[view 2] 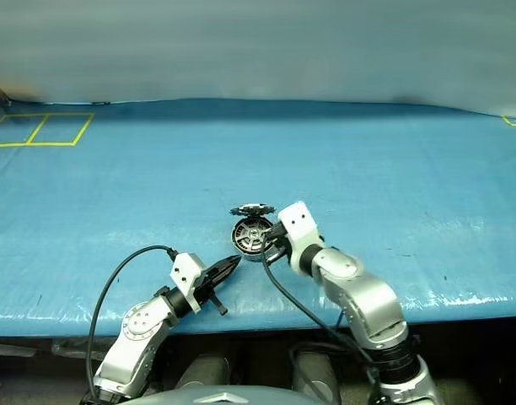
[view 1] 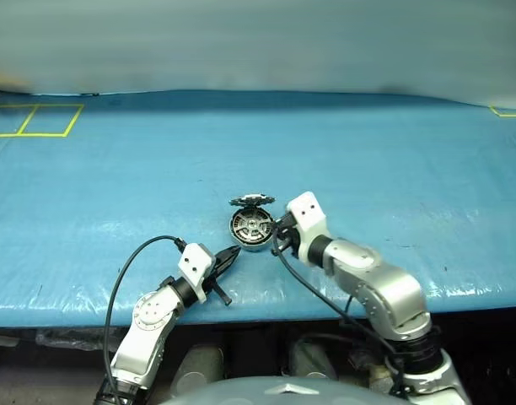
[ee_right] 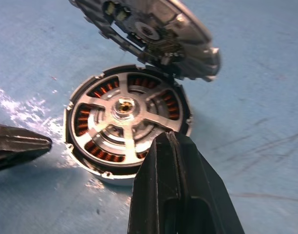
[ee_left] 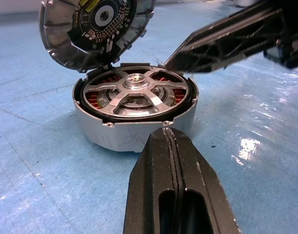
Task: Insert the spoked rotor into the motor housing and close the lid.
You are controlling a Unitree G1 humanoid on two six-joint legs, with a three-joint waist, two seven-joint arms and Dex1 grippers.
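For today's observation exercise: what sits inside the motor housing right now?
The spoked rotor lies seated inside the motor housing, with copper windings visible between its spokes. The lid stands open above. The housing's floor beneath the rotor is covered.

The short round silver-grey metal motor housing [view 1: 250,229] stands on the blue sheet-covered table [view 1: 393,160], near its front edge. The black-rimmed spoked rotor with silvery spokes [ee_left: 134,92] sits inside the housing, above the copper windings [ee_right: 104,155]. The round grey metal lid [ee_left: 93,30] stands tilted open over the housing's far rim. The left gripper [view 1: 233,252] lies just left and in front of the housing, the right gripper [view 1: 281,224] just beside its right. Yellow tape squares [view 1: 34,120] lie at the table's far left.
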